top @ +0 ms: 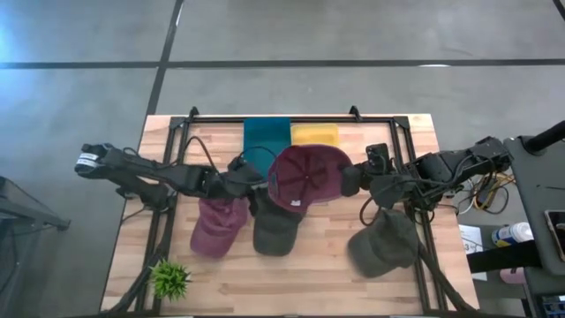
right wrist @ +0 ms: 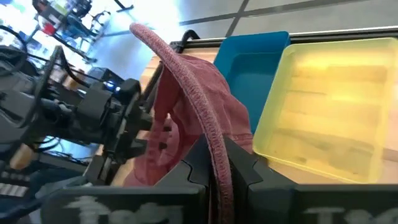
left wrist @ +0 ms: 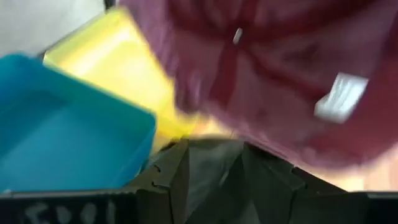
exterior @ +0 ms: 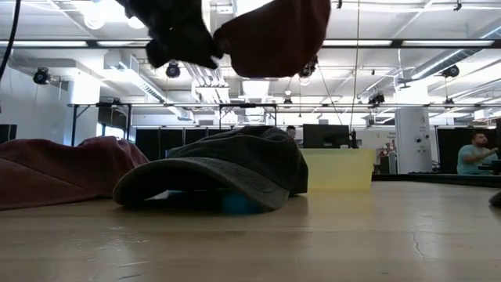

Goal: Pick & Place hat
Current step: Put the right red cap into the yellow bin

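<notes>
I have the maroon hat (top: pixel 306 177) lifted, my right gripper (top: pixel 351 180) pinching it. It hangs near the desk's far edge (by the yellow bin (top: pixel 314 134)); setting it down remains

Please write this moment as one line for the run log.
held: maroon hat, lifted | right hand: shut on rim | left hand: beside hat, grip unclear | bins: teal, yellow
</notes>
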Available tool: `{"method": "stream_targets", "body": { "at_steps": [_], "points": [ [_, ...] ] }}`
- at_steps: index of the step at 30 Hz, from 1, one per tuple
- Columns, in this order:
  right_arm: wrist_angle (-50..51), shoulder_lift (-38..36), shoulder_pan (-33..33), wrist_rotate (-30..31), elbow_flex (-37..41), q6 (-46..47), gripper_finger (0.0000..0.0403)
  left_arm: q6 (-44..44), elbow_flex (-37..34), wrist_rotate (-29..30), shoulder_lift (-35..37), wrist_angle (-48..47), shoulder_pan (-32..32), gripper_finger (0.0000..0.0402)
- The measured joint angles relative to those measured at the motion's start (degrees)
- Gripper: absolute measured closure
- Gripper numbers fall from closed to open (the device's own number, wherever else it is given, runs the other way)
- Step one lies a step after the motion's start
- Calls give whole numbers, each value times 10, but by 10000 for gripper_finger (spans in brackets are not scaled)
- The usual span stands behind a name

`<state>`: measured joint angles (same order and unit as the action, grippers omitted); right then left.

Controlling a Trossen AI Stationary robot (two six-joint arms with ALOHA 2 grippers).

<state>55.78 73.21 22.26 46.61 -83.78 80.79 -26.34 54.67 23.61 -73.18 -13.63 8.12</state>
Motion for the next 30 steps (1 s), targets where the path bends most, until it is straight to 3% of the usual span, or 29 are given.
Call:
{"method": "stream_targets", "body": {
  "at_steps": [5, 9, 21, 30],
  "points": [
    [-106, 0, 0, -1, 33, -30, 390, 57, -4, -9, -13, 137, -14, 259],
    [-168, 0, 0, -2, 69, -29, 390, 71, 20, -34, -35, 157, -27, 259],
    [-286, 81, -4, -13, 120, 33, 390, 144, 79, -30, -76, 140, -30, 259],
    [-376, 125, -10, -23, 120, 26, 390, 153, 79, -2, -113, 25, -30, 259]
  ]
}}
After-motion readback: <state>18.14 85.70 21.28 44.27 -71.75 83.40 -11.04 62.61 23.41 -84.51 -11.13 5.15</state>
